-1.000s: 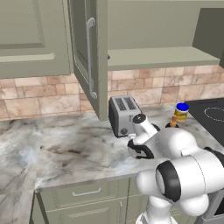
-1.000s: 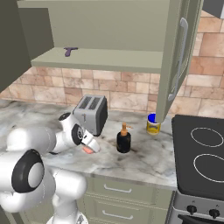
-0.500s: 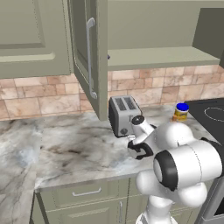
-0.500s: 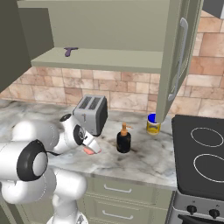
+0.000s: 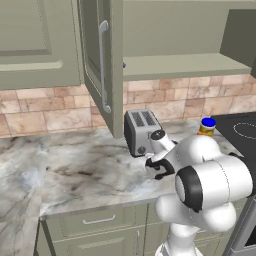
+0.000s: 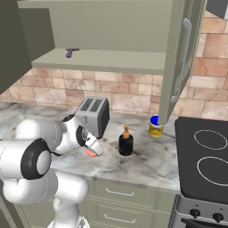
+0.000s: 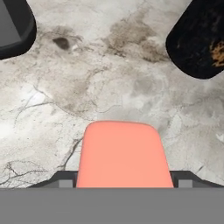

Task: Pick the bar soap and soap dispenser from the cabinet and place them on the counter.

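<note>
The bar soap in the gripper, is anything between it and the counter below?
Nothing visible. The bar soap sits between the gripper fingers over bare counter; the toaster and soap dispenser stand off to the sides.

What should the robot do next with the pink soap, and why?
Probably lower the bar soap a little and let go. It sits between the fingers, low over the counter, beside the toaster. The soap dispenser already stands on the counter, so setting the soap down looks like the last step.
</note>
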You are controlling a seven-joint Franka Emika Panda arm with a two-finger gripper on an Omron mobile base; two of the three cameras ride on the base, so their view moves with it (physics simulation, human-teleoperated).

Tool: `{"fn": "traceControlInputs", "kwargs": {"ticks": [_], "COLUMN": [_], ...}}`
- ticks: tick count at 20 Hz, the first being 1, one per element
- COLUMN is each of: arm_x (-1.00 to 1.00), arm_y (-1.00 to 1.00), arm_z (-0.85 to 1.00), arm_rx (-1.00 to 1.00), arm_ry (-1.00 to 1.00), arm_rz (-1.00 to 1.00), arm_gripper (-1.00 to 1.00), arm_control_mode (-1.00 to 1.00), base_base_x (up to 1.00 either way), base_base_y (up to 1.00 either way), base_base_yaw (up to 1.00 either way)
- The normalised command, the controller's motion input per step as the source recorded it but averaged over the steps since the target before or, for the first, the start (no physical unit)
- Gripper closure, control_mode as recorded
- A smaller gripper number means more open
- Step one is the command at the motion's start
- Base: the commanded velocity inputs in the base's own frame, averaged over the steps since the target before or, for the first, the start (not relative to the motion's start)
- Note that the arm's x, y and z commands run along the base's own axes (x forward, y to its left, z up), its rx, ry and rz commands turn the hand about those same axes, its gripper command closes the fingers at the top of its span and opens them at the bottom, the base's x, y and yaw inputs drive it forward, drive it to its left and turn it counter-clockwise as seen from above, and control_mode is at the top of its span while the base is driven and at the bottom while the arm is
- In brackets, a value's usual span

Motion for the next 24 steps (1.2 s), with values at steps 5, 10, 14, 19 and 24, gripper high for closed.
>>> {"fn": "traceControlInputs", "kwargs": {"ticks": [5,10,14,19,24], "arm_x": [0.0,0.0,-0.02,-0.04,-0.1], "arm_y": [0.0,0.0,-0.11,-0.04,0.0], "arm_z": [-0.06,-0.07,0.13,0.34,0.41], "arm_rx": [0.01,0.0,-0.01,-0.02,0.0], "arm_ry": [0.01,0.01,0.0,-0.03,-0.06], "arm_rz": [0.0,0.0,-0.03,-0.02,0.0], "arm_gripper": [-1.0,-1.0,-1.0,-1.0,-1.0], "arm_control_mode": [-1.0,-1.0,-1.0,-1.0,-1.0], "base_base_x": [0.0,0.0,0.0,0.0,0.0], "base_base_y": [0.0,0.0,0.0,0.0,0.0], "base_base_yaw": [0.0,0.0,0.0,0.0,0.0]}}
